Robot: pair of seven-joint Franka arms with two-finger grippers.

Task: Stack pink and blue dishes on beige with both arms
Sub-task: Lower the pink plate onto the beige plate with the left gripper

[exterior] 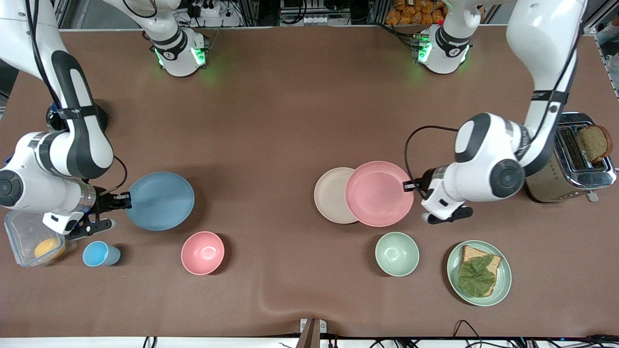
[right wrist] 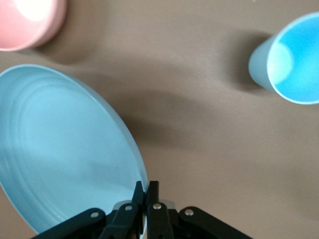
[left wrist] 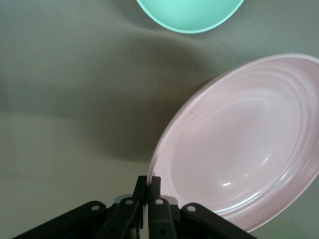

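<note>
The pink plate (exterior: pixel 379 193) (left wrist: pixel 249 144) is held by its rim in my left gripper (exterior: pixel 410 185) (left wrist: pixel 148 184), which is shut on the edge. The plate hangs tilted and covers part of the beige plate (exterior: pixel 330 195) lying on the table. Toward the right arm's end, my right gripper (exterior: pixel 126 199) (right wrist: pixel 146 189) is shut on the rim of the blue plate (exterior: pixel 159 200) (right wrist: pixel 60 149). That plate is raised a little above the table and casts a shadow under it.
Nearer the front camera stand a blue cup (exterior: pixel 99 253) (right wrist: pixel 294 57), a pink bowl (exterior: pixel 202 253), a green bowl (exterior: pixel 397 253) (left wrist: pixel 189 12) and a green plate (exterior: pixel 503 280) with bread and a leaf. A toaster (exterior: pixel 575 159) and a clear container (exterior: pixel 19 232) sit at the table's ends.
</note>
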